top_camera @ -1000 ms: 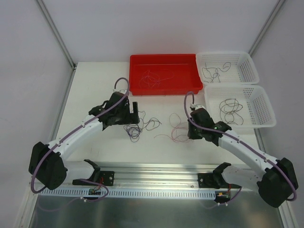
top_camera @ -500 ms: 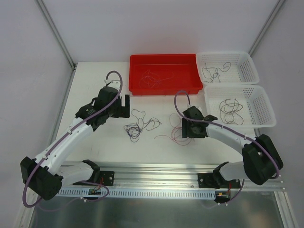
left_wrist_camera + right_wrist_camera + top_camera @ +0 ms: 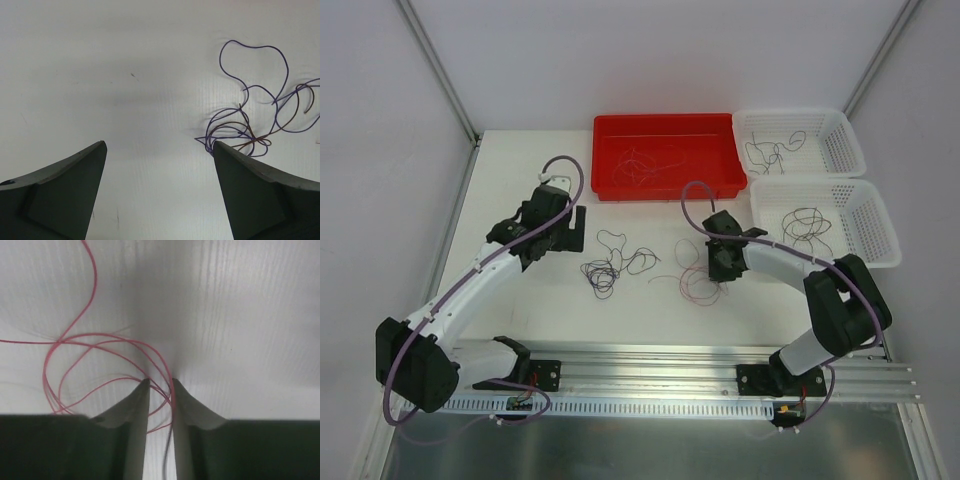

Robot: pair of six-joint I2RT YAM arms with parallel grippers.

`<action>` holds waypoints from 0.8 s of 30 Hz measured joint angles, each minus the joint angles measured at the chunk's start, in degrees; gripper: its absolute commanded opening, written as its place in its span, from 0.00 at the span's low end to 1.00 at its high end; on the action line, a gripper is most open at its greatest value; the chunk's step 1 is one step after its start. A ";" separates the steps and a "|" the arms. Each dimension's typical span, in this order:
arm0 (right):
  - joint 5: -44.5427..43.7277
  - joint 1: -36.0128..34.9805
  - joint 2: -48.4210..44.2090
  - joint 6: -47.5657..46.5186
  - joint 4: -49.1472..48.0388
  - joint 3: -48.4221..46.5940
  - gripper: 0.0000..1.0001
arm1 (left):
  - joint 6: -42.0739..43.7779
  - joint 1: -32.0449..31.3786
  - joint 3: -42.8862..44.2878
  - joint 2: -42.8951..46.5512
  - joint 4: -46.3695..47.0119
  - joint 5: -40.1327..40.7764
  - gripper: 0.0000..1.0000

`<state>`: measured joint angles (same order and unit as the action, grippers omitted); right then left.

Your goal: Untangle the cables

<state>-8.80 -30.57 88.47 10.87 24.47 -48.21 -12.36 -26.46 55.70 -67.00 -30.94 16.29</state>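
Observation:
Thin curly cables lie on the white table in two patches. A purple and black tangle [image 3: 605, 270] sits in the middle, and looser red and pink strands [image 3: 695, 282] lie to its right. My left gripper [image 3: 575, 226] hovers left of the tangle, open wide, with nothing between its fingers. In the left wrist view the purple and brown tangle [image 3: 250, 131] lies just beyond the right fingertip of that gripper [image 3: 159, 145]. My right gripper [image 3: 721, 268] is down on the table at the red strands [image 3: 75, 360]. Its jaws [image 3: 160, 381] stand a narrow gap apart with red loops crossing between them.
A red tray [image 3: 665, 190] with a few thin strands stands at the back centre. Two white baskets [image 3: 852, 150] [image 3: 880, 232] holding dark strands stand at the back right. An aluminium rail [image 3: 650, 375] runs along the near edge.
The right gripper has moved down onto the red strands, its jaws staying nearly closed. The left gripper has drawn back to the left, away from the tangle, staying open.

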 measured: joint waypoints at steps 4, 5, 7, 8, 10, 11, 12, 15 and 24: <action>1.25 0.07 0.22 -0.74 -0.33 -0.35 0.01 | -0.09 2.03 -0.15 0.00 0.02 2.29 0.89; 1.60 0.07 0.17 -0.90 -0.26 -0.37 0.01 | -0.11 2.60 -0.24 0.07 0.00 2.64 0.89; 1.99 -0.02 -0.35 -1.46 0.50 -0.68 0.01 | -0.22 3.43 -0.37 0.17 -0.02 3.58 0.89; 2.05 -0.07 -0.83 -1.90 1.90 -1.42 0.01 | -0.24 3.82 -0.37 0.28 -0.02 3.85 0.89; 2.03 -0.24 -2.19 -3.10 5.55 -4.81 0.01 | -0.28 4.72 -0.37 0.63 -0.02 3.93 0.89; 1.95 -0.28 -3.17 -3.98 7.37 -7.23 0.01 | -0.33 5.33 -0.37 0.90 -0.02 3.91 0.89; 1.92 -0.31 -4.35 -4.83 9.05 -10.23 0.01 | -0.44 5.97 -0.37 1.16 -0.02 3.89 0.89; 1.27 -0.35 -6.45 -8.02 13.35 -22.51 0.01 | -0.72 7.67 -0.37 1.97 -0.02 3.54 0.89; -1.07 0.42 -5.90 -15.80 12.48 -51.58 0.01 | -1.38 9.33 -0.37 2.38 -0.02 2.14 0.89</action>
<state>-9.87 -30.15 82.56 -4.93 36.95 -99.79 -13.74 -17.12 55.33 -64.62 -30.96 18.44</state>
